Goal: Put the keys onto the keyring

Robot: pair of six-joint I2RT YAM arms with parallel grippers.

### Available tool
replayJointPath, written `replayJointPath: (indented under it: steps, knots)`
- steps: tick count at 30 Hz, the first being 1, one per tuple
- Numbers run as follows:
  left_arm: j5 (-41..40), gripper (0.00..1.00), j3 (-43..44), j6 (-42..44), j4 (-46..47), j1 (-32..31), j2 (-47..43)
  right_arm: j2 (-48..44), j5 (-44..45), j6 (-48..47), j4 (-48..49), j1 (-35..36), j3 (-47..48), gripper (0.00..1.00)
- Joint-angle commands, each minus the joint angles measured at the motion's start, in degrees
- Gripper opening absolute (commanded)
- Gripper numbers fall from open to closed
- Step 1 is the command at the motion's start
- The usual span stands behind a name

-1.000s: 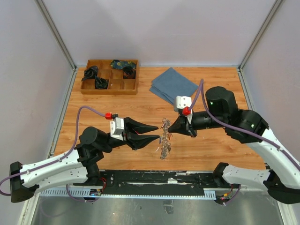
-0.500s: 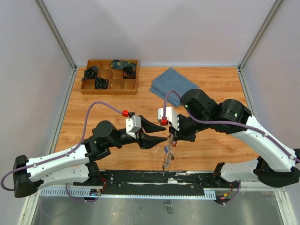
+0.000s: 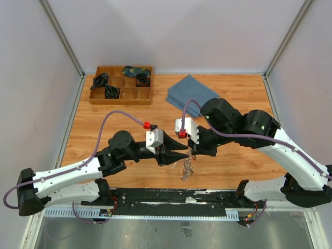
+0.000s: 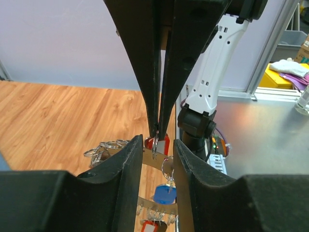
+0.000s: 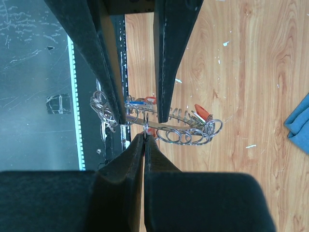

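Note:
The keyring (image 3: 185,168) hangs in the air between my two grippers, with keys and red and blue tags dangling from it. My right gripper (image 3: 191,151) is shut on a small split ring (image 5: 145,123) threaded on the keyring's flat band (image 5: 176,126). In the left wrist view that split ring (image 4: 154,150) shows pinched in the right gripper (image 4: 155,135). My left gripper (image 4: 158,141) faces it, its jaws apart on either side of the band (image 4: 157,158). A blue tag (image 4: 164,193) hangs below. I see nothing pressed between the left pads.
A wooden compartment tray (image 3: 121,85) with dark items stands at the back left. A folded blue cloth (image 3: 191,94) lies at the back centre. The right arm's base (image 4: 198,125) stands well to the right of the keyring, at the table's near edge.
My right gripper has carried the hanging keyring a little nearer. My left gripper has moved right until its tips straddle the keyring's band.

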Motion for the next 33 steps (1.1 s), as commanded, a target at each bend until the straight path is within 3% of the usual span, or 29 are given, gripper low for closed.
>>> replayJointPath:
  steps: [1, 9, 12, 15, 17, 19, 21, 26, 33]
  knots:
    - [1.5, 0.36, 2.3, 0.7, -0.5, 0.2, 0.9, -1.0, -0.2, 0.5, 2.5, 1.3, 0.9, 0.00]
    - [1.4, 0.33, 2.3, 0.5, -1.0, 0.2, 1.5, -0.9, -1.1, 0.4, 3.2, 1.7, 0.6, 0.00]
    - [1.2, 0.25, 2.3, 0.5, -0.6, 0.2, 1.7, -0.8, -1.2, 0.5, 3.5, 1.8, 0.3, 0.00]
    - [1.0, 0.05, 2.4, 0.4, -0.5, 0.2, 1.6, -1.0, -1.4, 0.7, 4.1, 1.8, 0.0, 0.00]
    - [0.5, 0.01, 2.4, 0.4, -0.6, 0.2, 1.4, -1.3, -1.4, 1.1, 4.7, 1.8, -0.2, 0.00]
    - [-1.4, 0.01, 1.6, 0.0, 0.0, 0.2, 0.6, -2.1, -0.5, 2.1, 5.9, 1.9, -0.3, 0.07]
    - [-3.3, 0.00, 0.6, -0.5, 0.8, 0.3, -0.6, -3.7, 0.7, 3.6, 8.4, 1.8, -1.2, 0.24]
    - [-7.7, 0.00, -2.6, -2.2, 3.4, 0.2, -3.7, -11.7, 4.9, 13.6, 27.1, 1.8, -13.5, 0.42]
    - [-13.1, 0.01, -5.9, -3.3, 5.1, 0.2, -8.2, -22.3, 17.2, 42.4, 54.7, 1.8, -32.0, 0.46]
